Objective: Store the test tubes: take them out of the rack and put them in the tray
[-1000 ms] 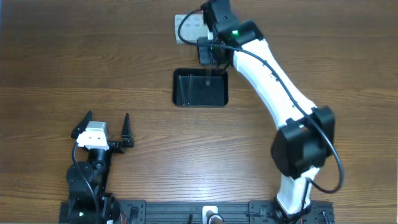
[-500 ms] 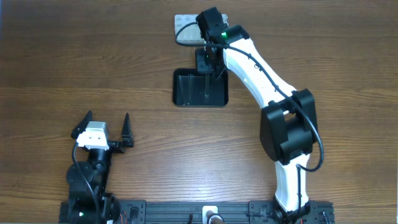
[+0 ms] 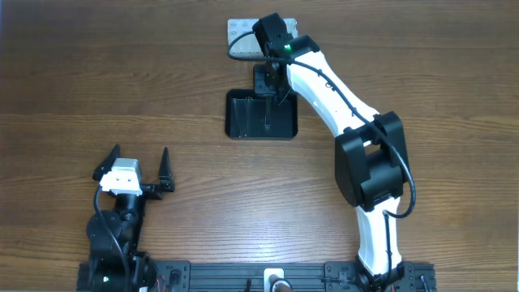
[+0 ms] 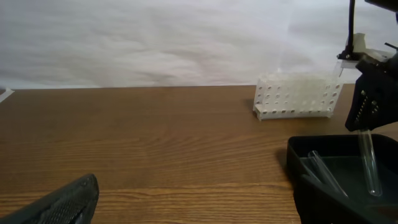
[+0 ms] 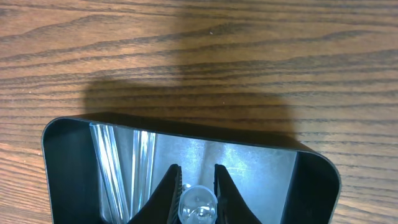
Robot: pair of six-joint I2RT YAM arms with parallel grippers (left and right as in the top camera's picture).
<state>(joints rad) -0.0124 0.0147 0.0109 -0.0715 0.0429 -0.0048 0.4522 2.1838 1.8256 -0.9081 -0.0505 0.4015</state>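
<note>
Two test tubes (image 5: 111,168) lay side by side along one wall of the black tray (image 3: 240,130). A third tube (image 4: 369,163) was held upright, clamped between the fingers of the right hand (image 5: 198,186), with its lower end inside the tray. The white rack (image 3: 242,34) stood on the counter (image 3: 97,73) just beyond the tray. The left hand (image 3: 140,152) sat well apart from these, near its own base, fingers spread and holding nothing.
</note>
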